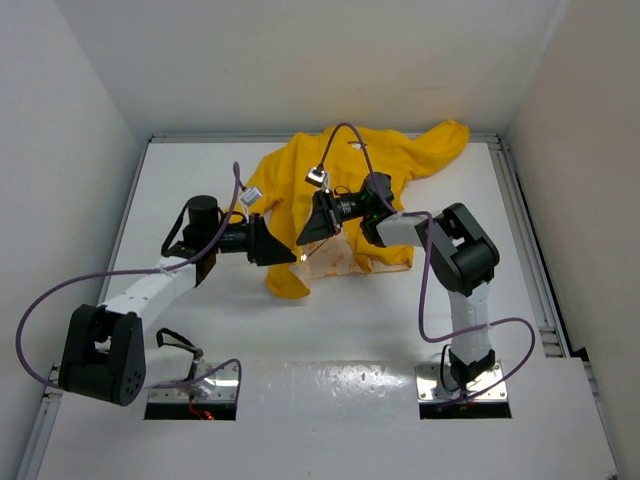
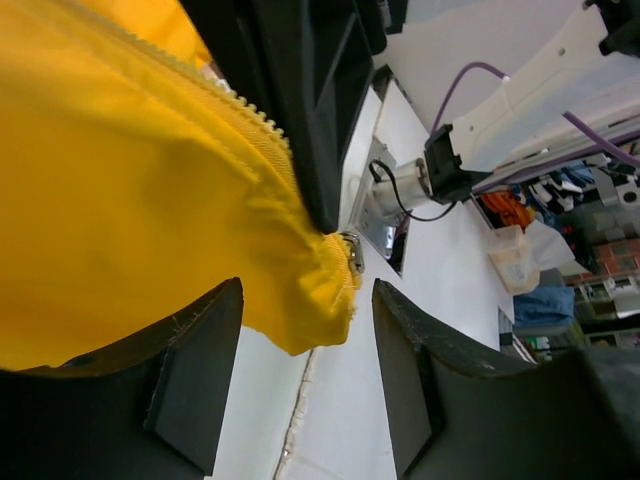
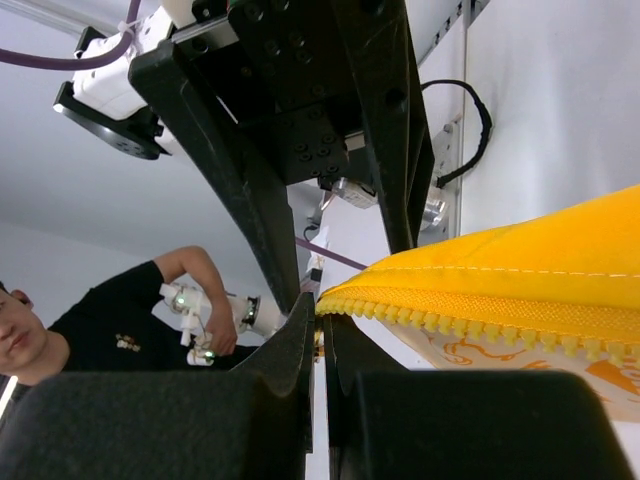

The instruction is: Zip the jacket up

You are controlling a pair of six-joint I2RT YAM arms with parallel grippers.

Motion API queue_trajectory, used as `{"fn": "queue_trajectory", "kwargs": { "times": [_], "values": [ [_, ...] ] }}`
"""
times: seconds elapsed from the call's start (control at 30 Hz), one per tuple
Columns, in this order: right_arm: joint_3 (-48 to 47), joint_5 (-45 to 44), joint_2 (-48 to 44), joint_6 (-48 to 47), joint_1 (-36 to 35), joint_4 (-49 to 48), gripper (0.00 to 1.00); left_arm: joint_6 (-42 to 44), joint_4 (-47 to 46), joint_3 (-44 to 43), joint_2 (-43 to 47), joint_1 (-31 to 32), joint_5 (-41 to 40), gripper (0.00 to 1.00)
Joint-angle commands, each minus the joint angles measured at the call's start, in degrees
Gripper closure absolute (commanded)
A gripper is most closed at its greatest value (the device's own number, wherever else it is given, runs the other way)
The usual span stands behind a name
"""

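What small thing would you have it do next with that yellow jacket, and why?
Probably close the left jaws on the hem corner of the jacket. They stand open with that corner hanging between them, while the right jaws are shut on the zipper edge. Holding both sides would likely let the zipper halves meet.

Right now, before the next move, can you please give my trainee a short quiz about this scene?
1. True or false: the right pincer is shut on the jacket's zipper edge.
2. What sits between the open left pincer's jaws? A) a cable B) a yellow jacket corner C) nothing
3. Fill in: the lining shows, so the jacket is ___.
Key: 1 true; 2 B; 3 unzipped.
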State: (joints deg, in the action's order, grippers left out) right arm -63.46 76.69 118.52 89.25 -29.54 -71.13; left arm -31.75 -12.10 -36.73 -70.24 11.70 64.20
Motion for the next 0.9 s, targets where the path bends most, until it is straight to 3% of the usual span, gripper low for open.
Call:
{"fn": "queue_trajectory", "kwargs": {
  "times": [0.0, 0.2, 0.37, 0.87],
  "values": [
    [-1.31, 0.66, -1.01, -2.15, -0.61, -5.51, 1.00, 1.42, -1.00, -2.12, -0.51, 1.65, 2.76, 0.41],
    [-1.93, 0.40, -0.48, -2.33, -0.43, -5.51, 1.00, 1.42, -1.53, -2.12, -1.12, 2.18, 2.77, 0.46],
    [-2.02, 0.66, -0.22, -2.15, -0.52, -5.68, 1.00, 0.81, -3.36, -2.12, -1.13, 2.18, 2.77, 0.58],
    [-2.02, 0.48, 0.40, -3.38, -0.87, -4.45, 1.00, -0.33, -4.51, -3.17, -2.18, 3.24, 1.71, 0.61]
  ]
}}
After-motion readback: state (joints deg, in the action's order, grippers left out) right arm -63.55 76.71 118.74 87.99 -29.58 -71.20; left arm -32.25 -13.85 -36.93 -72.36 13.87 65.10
